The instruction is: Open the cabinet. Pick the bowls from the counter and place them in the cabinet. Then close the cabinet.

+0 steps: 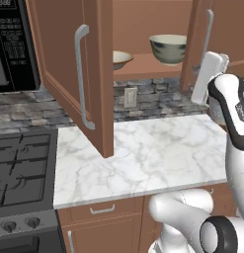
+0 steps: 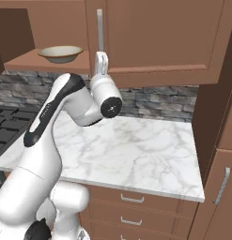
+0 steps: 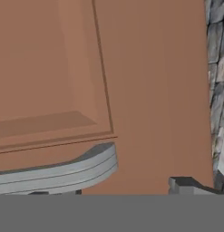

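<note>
White marble counter (image 1: 143,158) beneath the brown wall cabinet (image 2: 159,42), beside the black stove (image 1: 20,168). Left door (image 1: 69,69) swung wide open; right door (image 2: 155,37) partly open. On the inside shelf (image 1: 143,66) stand both bowls: cream bowl (image 2: 60,53) to the left, grey-green bowl (image 1: 168,48) to the right. The jaws (image 2: 101,58) are raised at the right door's silver handle (image 3: 59,170); whether they grip it cannot be told.

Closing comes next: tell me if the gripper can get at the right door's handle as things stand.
Probably yes. The gripper is raised right at the right door's handle, the bar just off its fingertips in the hand view, with nothing between them.
</note>
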Tool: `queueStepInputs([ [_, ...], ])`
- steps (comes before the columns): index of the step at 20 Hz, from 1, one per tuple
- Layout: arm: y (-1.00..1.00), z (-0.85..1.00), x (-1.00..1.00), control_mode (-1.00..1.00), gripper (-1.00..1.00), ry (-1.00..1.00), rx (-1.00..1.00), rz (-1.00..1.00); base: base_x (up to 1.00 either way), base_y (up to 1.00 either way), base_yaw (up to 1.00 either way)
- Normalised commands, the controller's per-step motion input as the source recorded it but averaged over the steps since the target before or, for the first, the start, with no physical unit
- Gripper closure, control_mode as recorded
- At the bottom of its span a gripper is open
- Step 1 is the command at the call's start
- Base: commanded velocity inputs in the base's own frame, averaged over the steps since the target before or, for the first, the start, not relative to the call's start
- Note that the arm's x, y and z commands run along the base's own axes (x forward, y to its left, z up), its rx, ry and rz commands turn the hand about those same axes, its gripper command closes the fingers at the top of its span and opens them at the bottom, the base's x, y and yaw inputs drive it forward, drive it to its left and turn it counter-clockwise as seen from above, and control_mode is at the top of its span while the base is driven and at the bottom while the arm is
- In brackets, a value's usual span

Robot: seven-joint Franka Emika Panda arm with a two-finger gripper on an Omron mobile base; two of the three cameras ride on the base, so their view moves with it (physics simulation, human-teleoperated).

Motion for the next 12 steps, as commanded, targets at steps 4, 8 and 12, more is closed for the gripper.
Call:
queueStepInputs([
  [4, 0.00, 0.13, 1.00, -1.00, -1.00, 0.10, 0.00, 0.00, 0.00, 0.00, 0.00],
  [8, 0.00, 0.00, 1.00, -1.00, -1.00, 0.05, 0.00, 0.00, 0.00, 0.00, 0.00],
  [12, 0.00, 0.00, 1.00, -1.00, -1.00, 0.00, 0.00, 0.00, 0.00, 0.00, 0.00],
])
